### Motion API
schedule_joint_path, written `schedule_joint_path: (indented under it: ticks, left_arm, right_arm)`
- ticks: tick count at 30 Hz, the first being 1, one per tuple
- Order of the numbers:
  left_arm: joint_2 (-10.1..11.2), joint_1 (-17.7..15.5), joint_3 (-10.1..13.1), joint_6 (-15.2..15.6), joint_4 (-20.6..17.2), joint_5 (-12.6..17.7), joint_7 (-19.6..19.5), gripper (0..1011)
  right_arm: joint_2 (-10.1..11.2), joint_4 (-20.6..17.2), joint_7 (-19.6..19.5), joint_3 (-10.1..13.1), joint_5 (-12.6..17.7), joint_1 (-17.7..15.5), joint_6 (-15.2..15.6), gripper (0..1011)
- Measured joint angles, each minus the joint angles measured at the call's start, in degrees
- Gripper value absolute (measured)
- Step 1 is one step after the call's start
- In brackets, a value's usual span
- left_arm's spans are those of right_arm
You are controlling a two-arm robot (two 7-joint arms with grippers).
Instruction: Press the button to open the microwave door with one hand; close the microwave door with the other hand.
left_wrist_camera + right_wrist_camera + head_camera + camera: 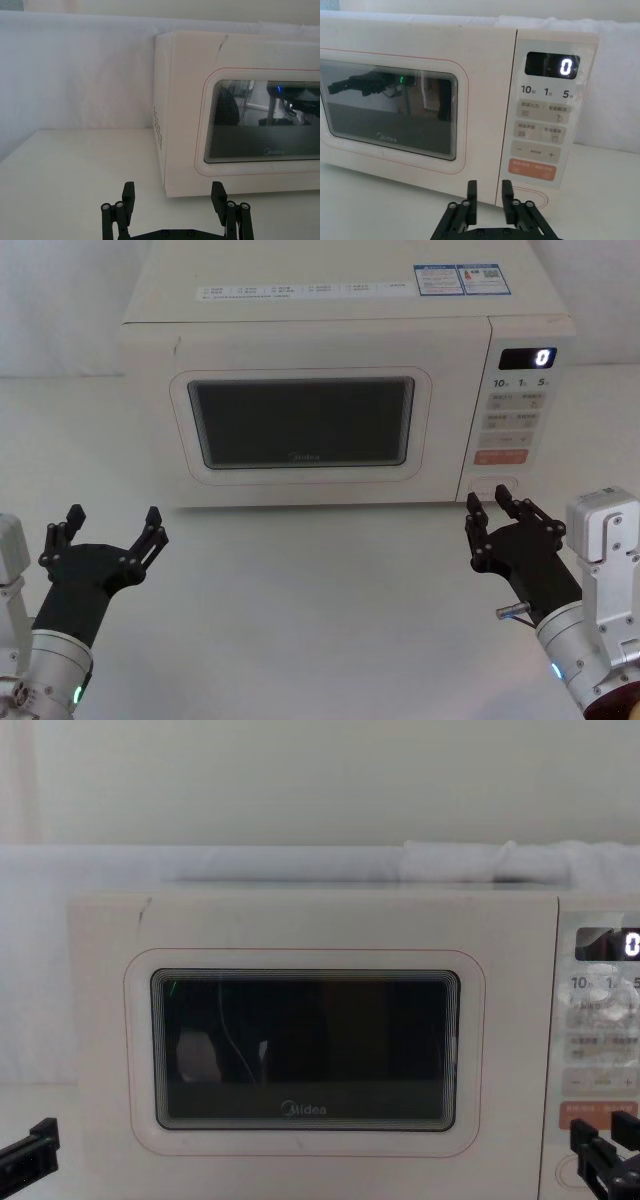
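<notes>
Two end effectors, left (112,528) and right (495,508), face one microwave (330,390).

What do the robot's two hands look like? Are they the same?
Yes, they match. The left gripper and right gripper are both black and blocky, each with two thin black fingers joined by little linkage bars and screws. Behind each sits a silver round wrist with a small green-blue light. A pale grey box is mounted beside the right wrist.

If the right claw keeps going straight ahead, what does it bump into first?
Most likely the button at the bottom of the microwave keypad. The right gripper points at it with fingers narrowly apart, and nothing lies between. It may touch slightly left of the button's middle; depth is hard to judge.
</notes>
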Motion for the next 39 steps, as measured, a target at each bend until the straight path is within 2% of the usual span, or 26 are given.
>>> schedule_joint_path:
  ticks: [1, 2, 7, 8, 9, 13, 39]
  left_arm:
    - [0.0, 0.0, 0.0, 0.0, 0.0, 0.0, 0.0, 1001]
    - [0.0, 0.0, 0.0, 0.0, 0.0, 0.0, 0.0, 1001]
    - [0.0, 0.0, 0.0, 0.0, 0.0, 0.0, 0.0, 1001]
    - [0.0, 0.0, 0.0, 0.0, 0.0, 0.0, 0.0, 1001]
    - [0.0, 0.0, 0.0, 0.0, 0.0, 0.0, 0.0, 1001]
    - [0.0, 0.0, 0.0, 0.0, 0.0, 0.0, 0.0, 1001]
    - [0.0, 0.0, 0.0, 0.0, 0.0, 0.0, 0.0, 1001]
  right_arm:
    - [0.0, 0.0, 0.0, 0.0, 0.0, 0.0, 0.0, 308]
    - [0.0, 0.0, 0.0, 0.0, 0.0, 0.0, 0.0, 308]
    - [0.0, 0.0, 0.0, 0.0, 0.0, 0.0, 0.0, 130]
    - [0.0, 0.0, 0.0, 0.0, 0.0, 0.0, 0.0, 130]
    - [0.0, 0.0, 0.0, 0.0, 0.0, 0.0, 0.0, 78]
    - [0.0, 0.0, 0.0, 0.0, 0.0, 0.0, 0.0, 0]
    - [0.0, 0.0, 0.0, 0.0, 0.0, 0.0, 0.0, 0]
